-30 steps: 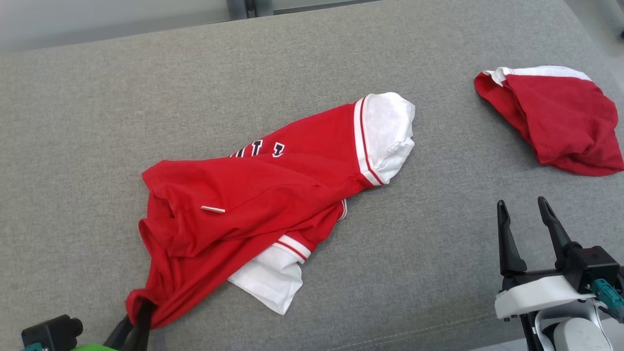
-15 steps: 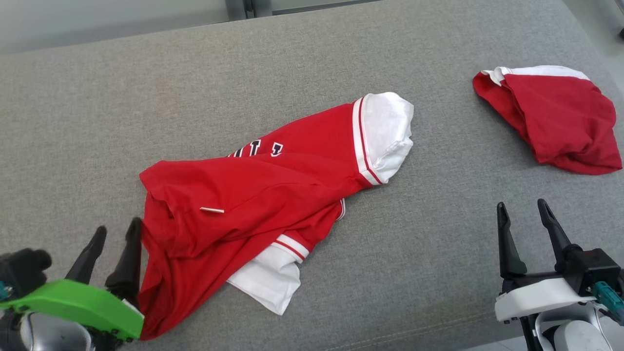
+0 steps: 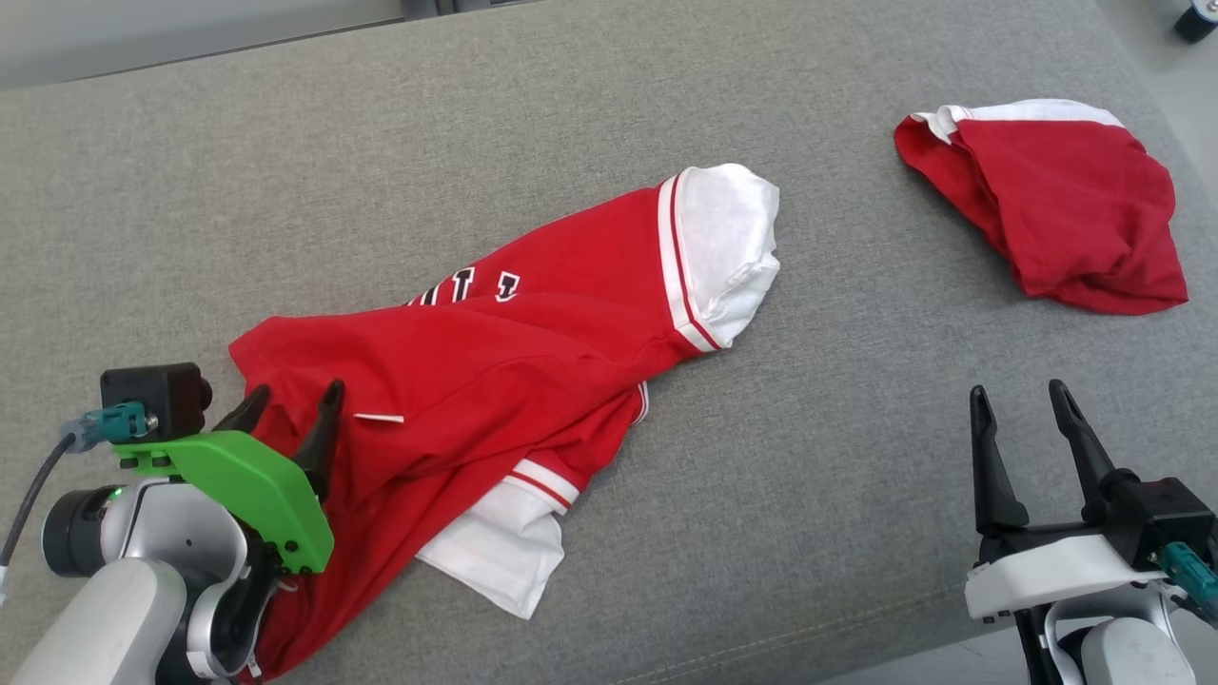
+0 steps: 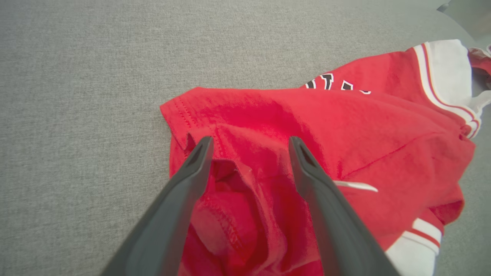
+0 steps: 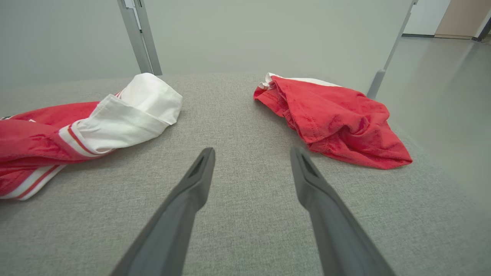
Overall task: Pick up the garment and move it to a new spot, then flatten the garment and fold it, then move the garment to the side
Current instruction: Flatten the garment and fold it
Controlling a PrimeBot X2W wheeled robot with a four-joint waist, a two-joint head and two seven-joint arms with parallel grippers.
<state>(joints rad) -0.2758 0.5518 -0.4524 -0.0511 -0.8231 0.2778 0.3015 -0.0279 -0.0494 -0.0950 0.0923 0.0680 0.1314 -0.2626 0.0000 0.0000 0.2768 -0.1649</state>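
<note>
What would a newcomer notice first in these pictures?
First, the crumpled red and white garment, which lies in the middle of the grey padded surface. A second, smaller red garment lies apart from it at the far right. The left gripper hangs open over the big garment's left edge, holding nothing.

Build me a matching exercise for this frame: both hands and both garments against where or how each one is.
Things:
1 left hand
2 right hand
3 lettered jersey
4 smaller red garment

States:
A open over bare grey surface
B bunched at far right
C open over red cloth
D crumpled mid-surface, white sleeves showing

Pairs: 1-C, 2-A, 3-D, 4-B
</note>
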